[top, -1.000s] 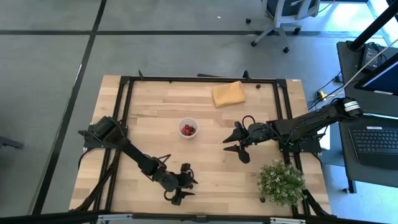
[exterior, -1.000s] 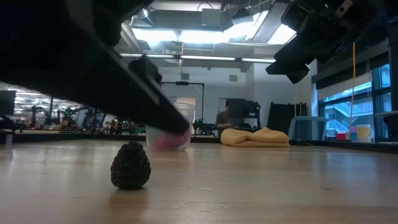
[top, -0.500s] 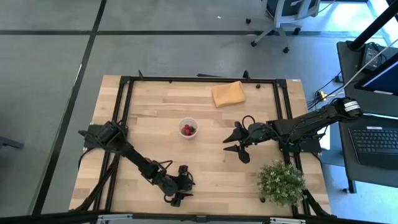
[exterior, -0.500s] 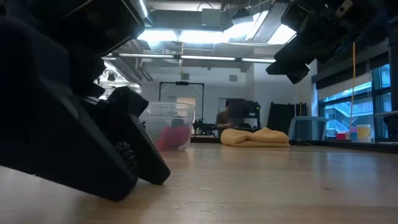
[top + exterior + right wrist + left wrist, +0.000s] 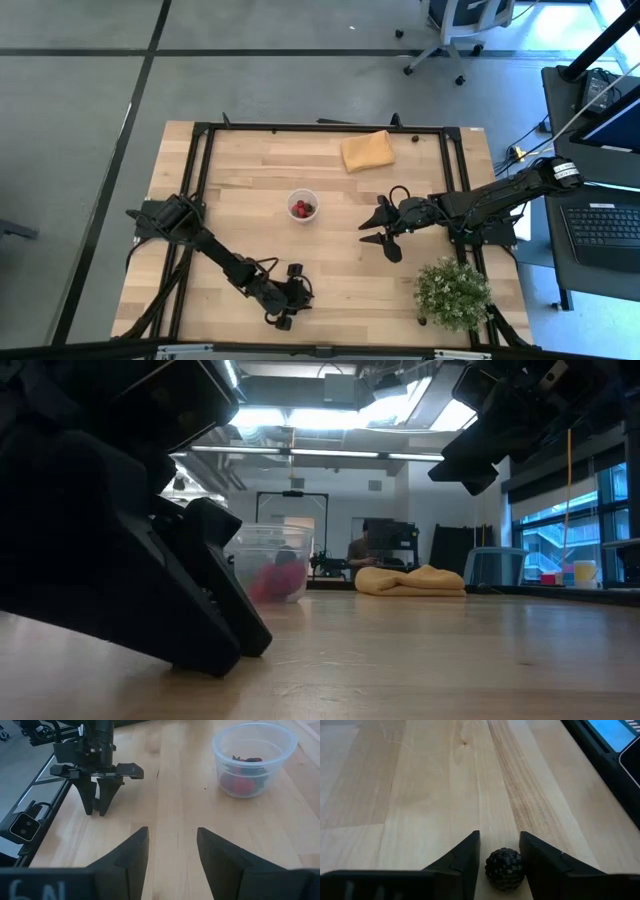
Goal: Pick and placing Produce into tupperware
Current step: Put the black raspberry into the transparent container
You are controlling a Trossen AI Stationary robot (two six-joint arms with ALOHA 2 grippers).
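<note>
Working arm: we see the left gripper (image 5: 285, 305) low at the table's near edge, at 6 o'clock from the tupperware (image 5: 303, 193) and well apart from it.
Left fingers: we find them narrow, tips down on the wood, one on each side of a dark berry (image 5: 504, 868). The berry sits just inside the tips and seems to touch one finger. We cannot tell whether both press on it.
Dark berry: we see it resting on the bare table (image 5: 420, 780), bumpy, round and near black.
Low view: we see the left gripper (image 5: 150, 590) as a big dark mass that hides the berry, with the tupperware (image 5: 270, 550) behind it.
Waiting arm: we see the right gripper (image 5: 378, 232) hanging above the table at 3 to 4 o'clock from the tupperware.
Right fingers: we see them apart with nothing but bare wood between them (image 5: 172, 832).
Tupperware: we see a round translucent tub (image 5: 218, 755) standing upright near the table's middle.
Produce inside: we make out red pieces (image 5: 240, 784) and something darker on top of them at the bottom of the tub.
Cloth: we see a folded orange-yellow cloth (image 5: 365, 152) lying flat at 1 o'clock from the tupperware.
Plant: we see a bushy green plant (image 5: 452, 292) with white flowers at 4 o'clock from the tupperware, by the table's corner.
</note>
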